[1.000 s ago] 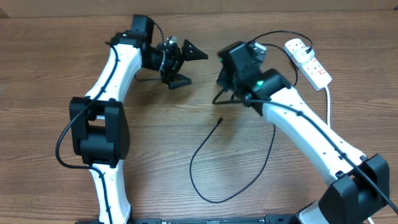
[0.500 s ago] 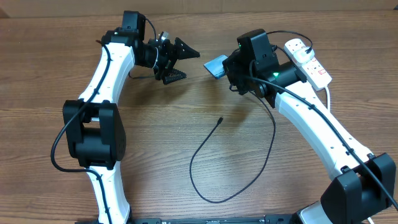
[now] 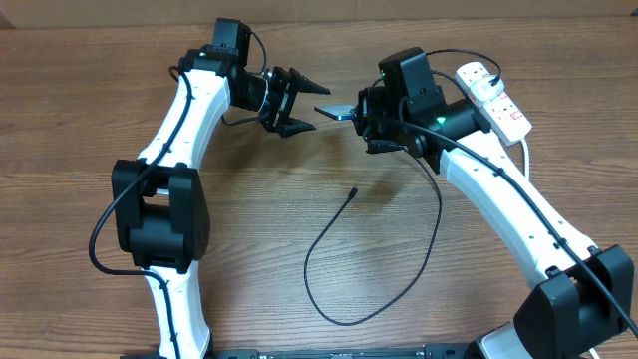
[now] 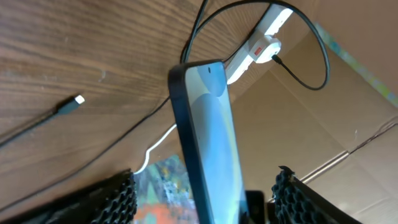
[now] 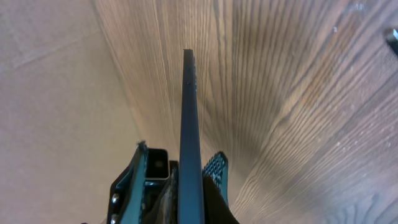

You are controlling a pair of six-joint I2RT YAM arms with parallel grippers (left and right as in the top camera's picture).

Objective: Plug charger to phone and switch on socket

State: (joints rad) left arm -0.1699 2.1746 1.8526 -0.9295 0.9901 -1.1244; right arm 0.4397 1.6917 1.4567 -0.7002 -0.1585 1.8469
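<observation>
Phone (image 3: 336,112) hangs clamped in the right gripper (image 3: 365,118), seemingly mid-handover; the left gripper (image 3: 307,107), jaws open around it, should close next.

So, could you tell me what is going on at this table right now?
The right gripper is shut on the phone and holds it on edge above the table. The left gripper is open, with the phone's free end between its fingers and no contact that I can see. The charger lies on the table with its connector tip loose, not in the phone. Its other end runs to the socket at the far right.
</observation>
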